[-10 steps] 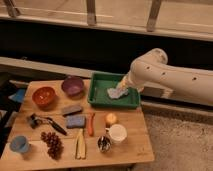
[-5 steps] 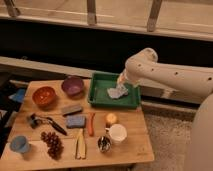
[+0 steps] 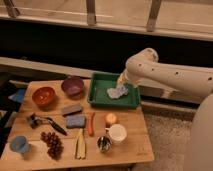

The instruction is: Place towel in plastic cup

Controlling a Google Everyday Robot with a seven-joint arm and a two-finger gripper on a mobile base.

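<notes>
We count one gripper (image 3: 121,83), over one tray (image 3: 98,103) and one towel (image 3: 116,93). Left of it sit two bowls (image 3: 44,96) and two sponges (image 3: 76,121). Nearer us than it are three cups (image 3: 118,134), one carrot (image 3: 91,124), one banana (image 3: 80,146) and one grape bunch (image 3: 51,144).

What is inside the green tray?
A crumpled towel lies in the tray, the gripper still well above it. The arm covers one back corner; what is there cannot be seen.
</notes>
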